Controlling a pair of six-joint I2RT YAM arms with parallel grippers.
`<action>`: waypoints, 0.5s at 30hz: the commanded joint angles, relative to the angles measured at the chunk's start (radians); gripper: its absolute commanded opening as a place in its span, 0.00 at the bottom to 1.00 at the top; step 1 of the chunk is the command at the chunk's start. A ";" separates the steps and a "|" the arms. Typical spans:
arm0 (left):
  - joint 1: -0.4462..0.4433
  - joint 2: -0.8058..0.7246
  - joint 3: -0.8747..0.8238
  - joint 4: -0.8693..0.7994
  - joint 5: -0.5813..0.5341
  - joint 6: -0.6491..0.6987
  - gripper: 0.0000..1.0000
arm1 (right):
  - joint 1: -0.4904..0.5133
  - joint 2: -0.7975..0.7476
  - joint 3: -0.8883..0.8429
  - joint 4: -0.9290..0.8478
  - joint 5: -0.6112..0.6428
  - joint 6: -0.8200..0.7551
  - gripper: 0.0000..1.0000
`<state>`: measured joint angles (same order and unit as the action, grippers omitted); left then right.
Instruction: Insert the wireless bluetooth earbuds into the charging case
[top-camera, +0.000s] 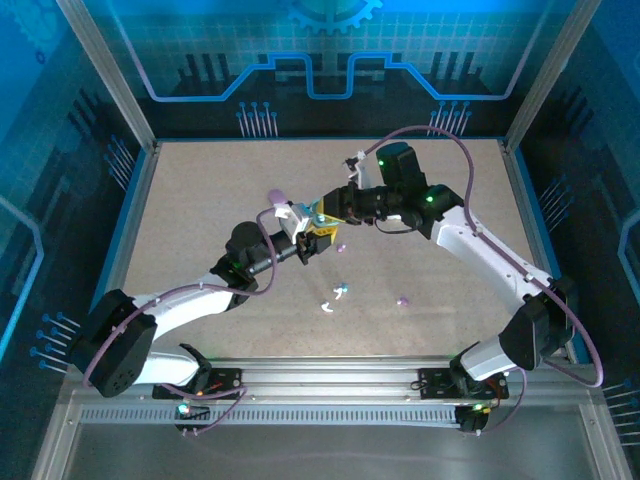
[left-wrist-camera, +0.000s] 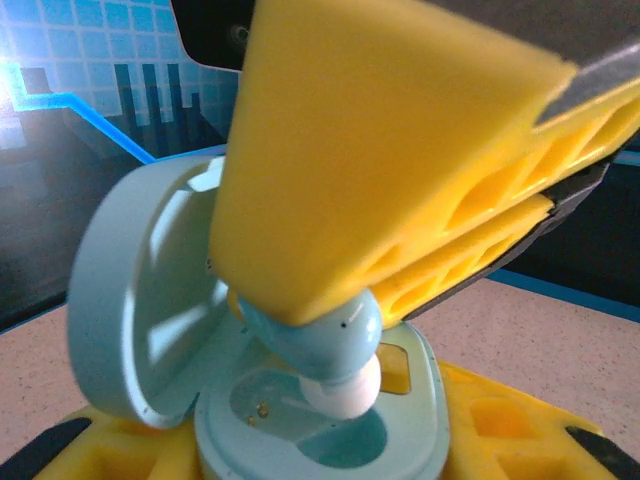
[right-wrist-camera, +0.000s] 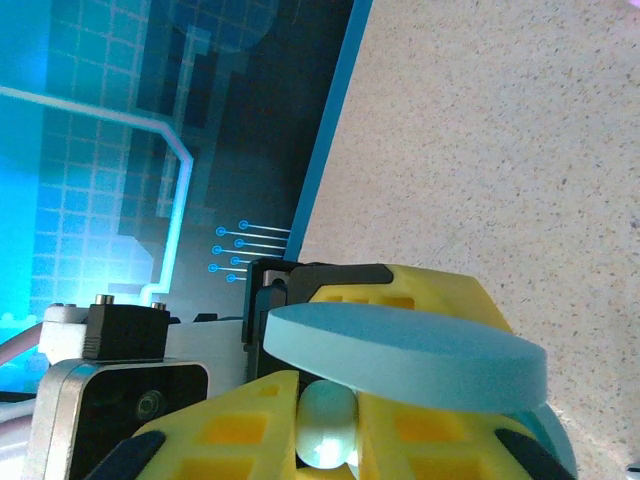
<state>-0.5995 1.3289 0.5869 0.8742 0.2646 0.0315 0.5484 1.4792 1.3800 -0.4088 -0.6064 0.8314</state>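
currently a blue earbud (left-wrist-camera: 322, 345), clamped in the right tool (top-camera: 333, 208), is being seated into the open case (left-wrist-camera: 150, 290) gripped by the left tool (top-camera: 310, 235); loose earbuds (top-camera: 340, 292) are being left unplaced.

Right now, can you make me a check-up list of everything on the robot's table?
Surface: speckled beige table, flat.
Job's things: light blue charging case open, lid tipped back; a light blue earbud with a white tip is right at its well. Loose earbuds, purple, white and blue, lie scattered on the table.
Clutter: a purple object behind the left claw.
Claws: left claw shut on the charging case; right claw shut on the earbud.
Cables: purple cables run along both arms.
Surroundings: blue circuit-pattern walls and a metal frame.
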 joint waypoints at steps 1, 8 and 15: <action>-0.008 0.006 0.030 0.077 -0.004 -0.013 0.29 | 0.026 0.013 0.035 -0.048 0.044 -0.040 0.20; -0.009 0.004 0.029 0.078 -0.014 -0.016 0.28 | 0.045 0.026 0.058 -0.105 0.100 -0.084 0.21; -0.008 0.000 0.032 0.078 -0.015 -0.015 0.29 | 0.064 0.043 0.093 -0.174 0.159 -0.121 0.22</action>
<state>-0.5995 1.3293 0.5869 0.8734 0.2565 0.0250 0.5922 1.4979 1.4479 -0.5064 -0.4969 0.7471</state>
